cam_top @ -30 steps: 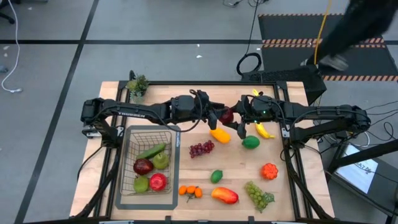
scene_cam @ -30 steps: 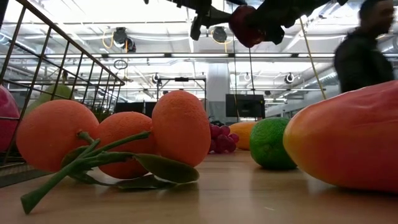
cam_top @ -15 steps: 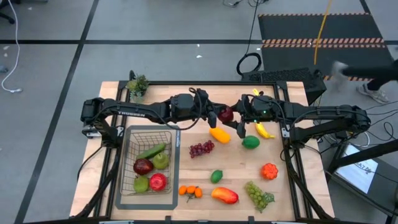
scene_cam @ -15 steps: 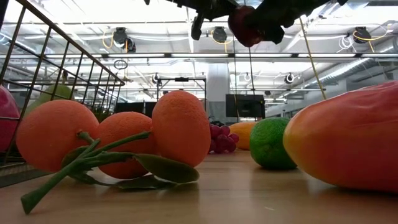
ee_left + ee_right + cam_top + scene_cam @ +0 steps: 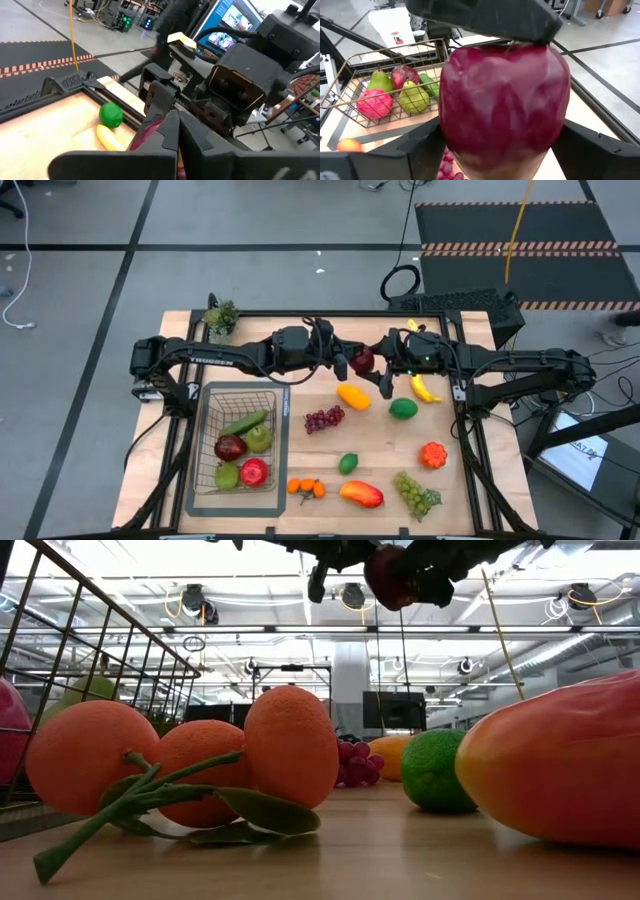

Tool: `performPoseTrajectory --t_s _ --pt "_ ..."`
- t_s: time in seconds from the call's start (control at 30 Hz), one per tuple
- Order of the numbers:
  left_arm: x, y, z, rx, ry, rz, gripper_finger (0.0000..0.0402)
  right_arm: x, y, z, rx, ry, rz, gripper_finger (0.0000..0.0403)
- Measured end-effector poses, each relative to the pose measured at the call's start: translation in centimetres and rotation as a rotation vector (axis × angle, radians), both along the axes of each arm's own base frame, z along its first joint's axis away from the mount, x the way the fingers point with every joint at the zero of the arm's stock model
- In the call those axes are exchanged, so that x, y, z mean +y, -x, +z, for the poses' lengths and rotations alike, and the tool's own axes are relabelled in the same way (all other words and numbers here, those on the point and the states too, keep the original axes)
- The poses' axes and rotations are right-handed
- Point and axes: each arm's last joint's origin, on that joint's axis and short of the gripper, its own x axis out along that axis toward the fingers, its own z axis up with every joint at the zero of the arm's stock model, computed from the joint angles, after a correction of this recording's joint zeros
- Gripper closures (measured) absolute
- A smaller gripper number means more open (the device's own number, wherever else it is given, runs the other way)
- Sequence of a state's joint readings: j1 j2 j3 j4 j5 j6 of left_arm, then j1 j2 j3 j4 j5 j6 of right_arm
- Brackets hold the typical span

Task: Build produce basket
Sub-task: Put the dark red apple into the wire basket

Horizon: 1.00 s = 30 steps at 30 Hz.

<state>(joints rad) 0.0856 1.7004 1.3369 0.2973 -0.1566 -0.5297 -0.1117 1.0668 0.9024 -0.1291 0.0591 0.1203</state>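
Observation:
A dark red apple (image 5: 362, 361) hangs in the air above the far middle of the table, between my two grippers. My left gripper (image 5: 346, 363) reaches it from the table's left, my right gripper (image 5: 377, 366) from the right, and both are shut on it. The apple fills the right wrist view (image 5: 505, 105). The grey wire basket (image 5: 205, 442) stands at the near left on a flat grey mat. It holds a cucumber, two pears and two red fruits (image 5: 395, 90). My left gripper comes level from the table's left. One finger lies over the apple's top (image 5: 505, 50); the other finger is hidden behind the apple. The apple is clear of the table. My right gripper comes level from the table's right. Its two fingers (image 5: 422, 145) stand open at the apple's two opposite sides (image 5: 451, 115), low on the fruit. The apple sits upright between them, lifted clear.
Loose produce lies on the table's middle and right: a mango (image 5: 352, 396), purple grapes (image 5: 323, 419), two limes (image 5: 403, 408), a banana (image 5: 424, 388), oranges (image 5: 306, 487), another mango (image 5: 361, 494), green grapes (image 5: 415, 493). A potted sprig (image 5: 220, 317) stands at the far left.
The apple and both grippers have shifted slightly up and toward the table's left. A person beyond the table's far right has walked out of view.

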Motion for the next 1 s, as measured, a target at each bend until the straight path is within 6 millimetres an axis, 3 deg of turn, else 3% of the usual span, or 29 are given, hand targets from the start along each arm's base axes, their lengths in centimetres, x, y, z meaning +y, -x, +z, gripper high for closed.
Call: performPoseTrajectory --t_s 0.2,0.47,1.0 --pt "0.0 0.0 -0.1 0.006 0.001 -0.003 0.0400 0.0 0.0 0.1 -0.007 0.000 0.005 0.0050" --pt "0.1 1.2 1.7 -0.025 -0.022 -0.002 0.0401 0.1 0.0 0.0 -0.005 -0.058 -0.009 0.0046" --pt "0.9 7.2 7.0 -0.015 -0.114 -0.098 0.0401 0.5 0.2 -0.5 0.030 -0.261 0.021 0.0046"
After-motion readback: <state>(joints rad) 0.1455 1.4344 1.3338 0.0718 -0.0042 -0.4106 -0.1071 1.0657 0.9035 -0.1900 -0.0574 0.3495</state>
